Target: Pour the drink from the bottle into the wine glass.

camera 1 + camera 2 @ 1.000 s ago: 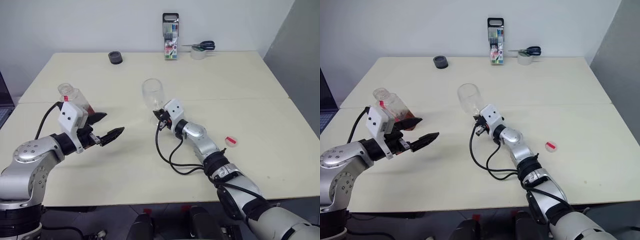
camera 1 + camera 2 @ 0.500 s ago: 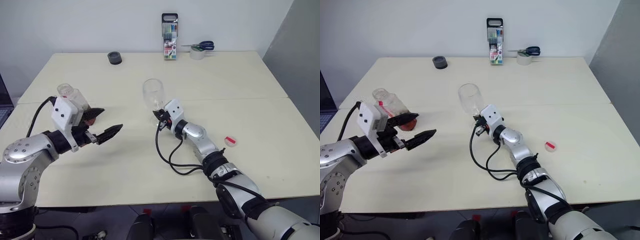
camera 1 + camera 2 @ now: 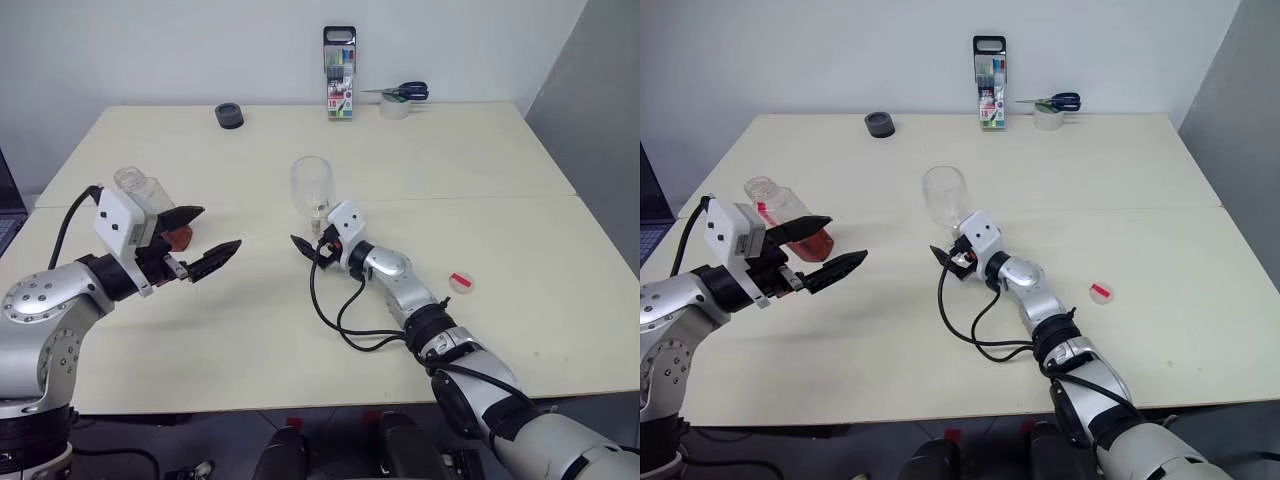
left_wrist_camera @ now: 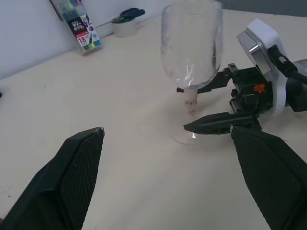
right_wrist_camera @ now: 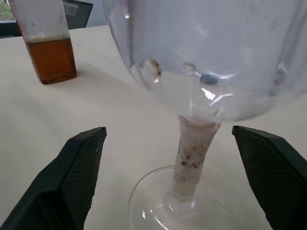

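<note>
The wine glass [image 3: 311,184] stands upright at the table's middle, its bowl holding no liquid. My right gripper [image 3: 308,243] is open, one finger [image 4: 211,125] on each side of the stem [image 5: 194,153] just above the foot. At the left stands the uncapped bottle [image 3: 778,203], with the amber drink [image 5: 52,60] in its lower part. In front of the bottle and a little above the table, my left gripper [image 3: 220,227] hangs open and points toward the glass, with nothing between its fingers.
A red cap [image 3: 461,282] lies on the table right of my right arm. At the far edge stand a pack of pens [image 3: 341,88], scissors on a tape roll [image 3: 405,95] and a black round object [image 3: 229,115].
My right gripper has opened from shut on the glass stem. The glass has straightened from a slight tilt to upright. My left gripper stays open, about where it was.
</note>
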Controlling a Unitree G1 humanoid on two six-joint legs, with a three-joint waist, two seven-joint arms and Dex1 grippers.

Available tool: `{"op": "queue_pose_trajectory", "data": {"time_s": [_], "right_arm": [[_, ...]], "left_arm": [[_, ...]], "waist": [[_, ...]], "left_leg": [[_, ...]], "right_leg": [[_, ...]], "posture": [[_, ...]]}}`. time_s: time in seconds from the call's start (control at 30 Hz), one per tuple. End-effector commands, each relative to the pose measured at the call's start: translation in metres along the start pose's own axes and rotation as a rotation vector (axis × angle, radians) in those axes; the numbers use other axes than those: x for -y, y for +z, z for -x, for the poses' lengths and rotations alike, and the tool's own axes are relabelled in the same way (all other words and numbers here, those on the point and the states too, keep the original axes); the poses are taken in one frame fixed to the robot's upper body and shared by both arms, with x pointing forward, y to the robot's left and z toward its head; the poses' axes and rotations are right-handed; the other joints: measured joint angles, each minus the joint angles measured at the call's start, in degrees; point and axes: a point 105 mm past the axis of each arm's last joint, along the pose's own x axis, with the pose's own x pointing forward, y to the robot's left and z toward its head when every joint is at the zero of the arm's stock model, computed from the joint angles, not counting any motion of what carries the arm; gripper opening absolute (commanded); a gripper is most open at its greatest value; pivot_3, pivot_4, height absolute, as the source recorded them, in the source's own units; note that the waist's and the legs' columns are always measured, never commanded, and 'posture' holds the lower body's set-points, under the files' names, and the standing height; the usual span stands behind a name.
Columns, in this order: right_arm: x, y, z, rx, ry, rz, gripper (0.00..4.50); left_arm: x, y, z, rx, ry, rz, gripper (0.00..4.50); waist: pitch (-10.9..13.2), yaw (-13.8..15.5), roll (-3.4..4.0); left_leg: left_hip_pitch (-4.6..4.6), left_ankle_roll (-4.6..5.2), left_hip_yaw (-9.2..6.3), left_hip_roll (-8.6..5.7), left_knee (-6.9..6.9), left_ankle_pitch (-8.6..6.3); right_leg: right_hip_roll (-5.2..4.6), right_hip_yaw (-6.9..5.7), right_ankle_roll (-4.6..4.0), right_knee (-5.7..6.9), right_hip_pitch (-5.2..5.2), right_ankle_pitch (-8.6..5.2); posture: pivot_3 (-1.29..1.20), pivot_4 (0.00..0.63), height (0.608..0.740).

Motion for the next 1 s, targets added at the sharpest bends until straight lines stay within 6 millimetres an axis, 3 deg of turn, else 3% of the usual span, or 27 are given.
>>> {"op": "queue_pose_trajectory", "data": {"time_s": [0.03,0.5,1.0], "right_arm": [[-0.002,0.013,-0.002,0.048,0.012,0.008,4.46],[0.009,0.005,0.007,0.014,-0.042,0.026,4.46],[0.021,-0.017,0.046,-0.085,-0.08,0.024,4.46]], "left_arm": [[-0.002,0.014,0.0,0.067,0.007,-0.034,4.5],[-0.002,0.028,-0.006,0.189,0.028,-0.058,4.5],[-0.005,0.012,-0.015,0.163,0.089,-0.086,4.5]], "waist": [[0.0,0.0,0.0],[0.0,0.02,0.0],[-0.01,0.07,-0.01]], "left_leg": [[0.0,0.0,0.0,0.0,0.0,0.0],[-0.01,-0.08,0.0,-0.01,0.01,0.05],[-0.02,-0.03,0.02,-0.01,0.02,0.02]], "right_leg": [[0.0,0.0,0.0,0.0,0.0,0.0],[-0.02,0.0,0.0,0.0,0.0,0.0],[-0.02,0.02,0.0,0.0,0.0,0.0]], "posture": [[0.0,0.15,0.74],[0.0,0.15,0.74],[0.0,0.15,0.74]]}}
